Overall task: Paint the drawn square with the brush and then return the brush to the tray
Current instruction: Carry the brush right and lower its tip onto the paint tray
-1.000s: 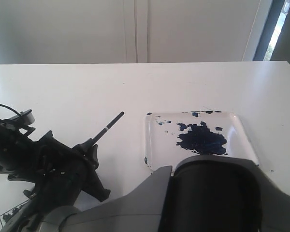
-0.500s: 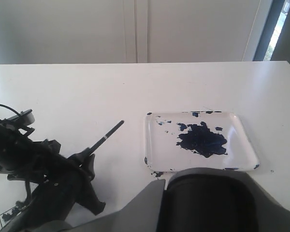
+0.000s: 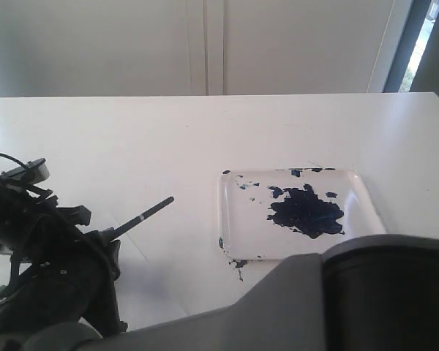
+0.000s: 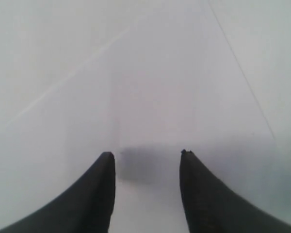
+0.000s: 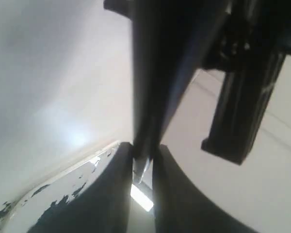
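The brush (image 3: pixel 143 216) is a thin black handle with a pale ring, slanting up to the right out of the dark gripper at the exterior view's lower left. My right gripper (image 3: pixel 106 240) is shut on it there, having reached across. In the right wrist view the brush (image 5: pixel 141 162) sits pinched in the right gripper (image 5: pixel 143 148). Its tip is hidden. The tray (image 3: pixel 366 194) lies right of centre with a dark blue paint blotch (image 3: pixel 306 210). The drawn square is hidden behind the arms. My left gripper (image 4: pixel 146 155) hangs open over blank white surface.
A bulky grey arm link (image 3: pixel 336 307) fills the lower right of the exterior view and covers the tray's near right corner. A black arm with a cable (image 3: pixel 14 208) stands at the far left. Paint specks (image 3: pixel 238 263) mark the table by the tray's front left corner.
The gripper holding the brush sank toward the lower left, and the handle now lies flatter. The grey arm link slid right and up, covering the tray's near right corner.
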Controlling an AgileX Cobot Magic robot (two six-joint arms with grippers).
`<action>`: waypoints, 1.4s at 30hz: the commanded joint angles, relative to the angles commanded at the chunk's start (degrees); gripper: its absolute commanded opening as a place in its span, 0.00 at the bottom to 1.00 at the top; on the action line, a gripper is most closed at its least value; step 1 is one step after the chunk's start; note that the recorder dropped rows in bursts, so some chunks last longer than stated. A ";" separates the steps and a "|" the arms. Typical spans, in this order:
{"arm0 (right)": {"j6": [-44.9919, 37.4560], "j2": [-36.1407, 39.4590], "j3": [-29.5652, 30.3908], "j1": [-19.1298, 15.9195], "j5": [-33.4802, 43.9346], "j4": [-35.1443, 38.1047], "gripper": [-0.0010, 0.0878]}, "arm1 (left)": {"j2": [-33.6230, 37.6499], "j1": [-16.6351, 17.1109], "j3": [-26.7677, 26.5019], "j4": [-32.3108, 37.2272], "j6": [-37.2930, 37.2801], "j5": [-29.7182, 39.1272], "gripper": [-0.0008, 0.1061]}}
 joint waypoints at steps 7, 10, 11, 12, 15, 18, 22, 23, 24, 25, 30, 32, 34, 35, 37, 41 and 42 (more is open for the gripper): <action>6.03 -2.75 1.03 0.00 0.00 4.10 0.01 | -8.24 5.80 0.00 -0.31 0.00 0.83 0.46; 10.96 -4.55 1.03 -0.22 0.00 5.28 0.01 | -11.80 8.38 0.11 -2.09 -0.16 1.93 0.46; 12.36 -5.26 1.03 -0.51 0.00 6.04 0.01 | -12.94 8.93 0.25 -2.86 -0.16 2.08 0.46; 14.03 -5.86 1.03 -0.92 0.00 6.81 0.01 | -14.40 9.51 0.46 -3.55 -0.16 2.08 0.46; 19.32 -8.07 2.07 -2.23 0.00 7.63 0.01 | -19.00 9.90 0.90 -4.06 -0.16 1.88 0.46; 25.62 -10.82 4.04 -3.82 0.00 7.25 0.01 | -23.61 9.90 1.82 -4.06 -0.16 0.69 0.46; 32.53 -15.73 7.16 -5.13 0.00 6.19 0.01 | -29.51 9.90 3.39 -4.19 -0.16 -0.31 0.46; 34.96 -17.41 8.25 -5.38 0.00 5.62 0.01 | -31.02 9.90 3.96 -4.19 -0.16 -0.59 0.46; 36.43 -18.63 9.03 -5.54 0.00 5.52 0.01 | -32.49 9.90 4.67 -4.29 -0.23 -1.08 0.46; 37.78 -19.63 9.80 -5.54 0.00 5.52 0.01 | -33.93 9.90 5.42 -4.40 -0.23 -1.65 0.46; 42.37 -24.63 15.88 -5.63 0.00 5.38 0.01 | -39.28 9.90 7.67 -4.21 -1.47 -2.92 0.46; 44.69 -25.90 19.23 -6.01 0.00 5.38 0.01 | -41.13 9.90 8.30 -4.21 -1.47 -3.33 0.46; 47.62 -26.61 22.86 -6.62 0.00 5.38 0.01 | -42.58 9.90 8.91 -3.79 -1.47 -3.38 0.46; 49.90 -26.87 24.82 -7.10 0.00 5.24 0.01 | -43.36 9.90 9.40 -3.82 -1.47 -3.38 0.46; 54.80 -27.50 28.18 -8.03 0.00 5.23 0.01 | -44.93 9.90 10.47 -3.82 -1.47 -3.38 0.46; 64.90 -29.42 34.39 -9.87 -3.25 3.02 0.01 | -47.97 9.90 13.01 -3.76 -1.47 -3.54 0.46; 67.03 -29.97 35.78 -10.11 -4.28 2.67 0.01 | -48.60 9.90 13.59 -3.76 -1.47 -3.63 0.46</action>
